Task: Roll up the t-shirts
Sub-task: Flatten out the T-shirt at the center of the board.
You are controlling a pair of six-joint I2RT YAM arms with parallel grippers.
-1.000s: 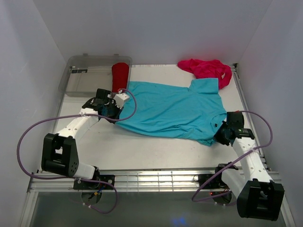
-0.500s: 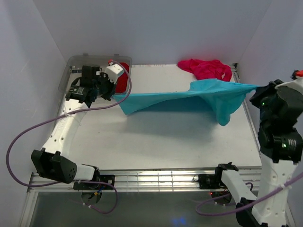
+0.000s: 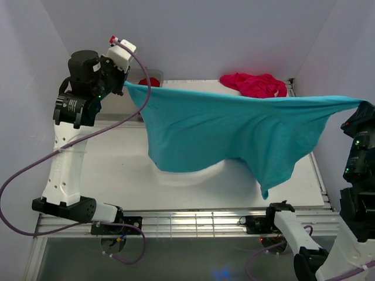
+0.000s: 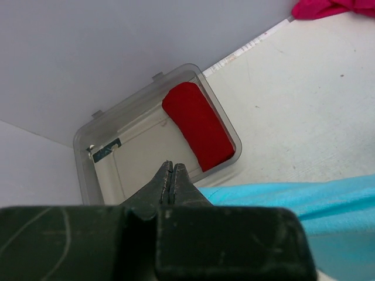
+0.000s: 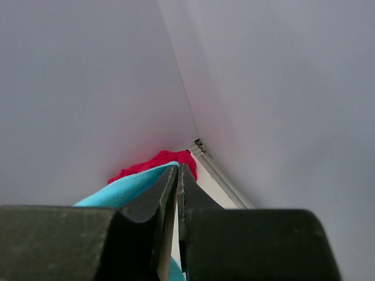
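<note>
The turquoise t-shirt [image 3: 234, 132] hangs stretched in the air between my two raised grippers, its lower part sagging toward the table. My left gripper [image 3: 125, 84] is shut on its left corner, high at the back left; the cloth [image 4: 293, 202] shows beside the shut jaws [image 4: 171, 170]. My right gripper [image 3: 358, 105] is shut on its right corner at the far right edge; the cloth [image 5: 126, 187] shows beside its jaws [image 5: 177, 170]. The magenta t-shirt [image 3: 255, 84] lies crumpled at the back right. The red t-shirt [image 4: 198, 126] lies rolled in the bin.
A clear plastic bin [image 4: 105, 152] stands at the table's back left corner, holding the red roll. White enclosure walls close in on the left, back and right. The table's metal rail [image 3: 193, 219] runs along the near edge.
Both arms have risen, lifting the turquoise t-shirt off the table; it lay flat, then was half raised, and now hangs spread high between the grippers.
</note>
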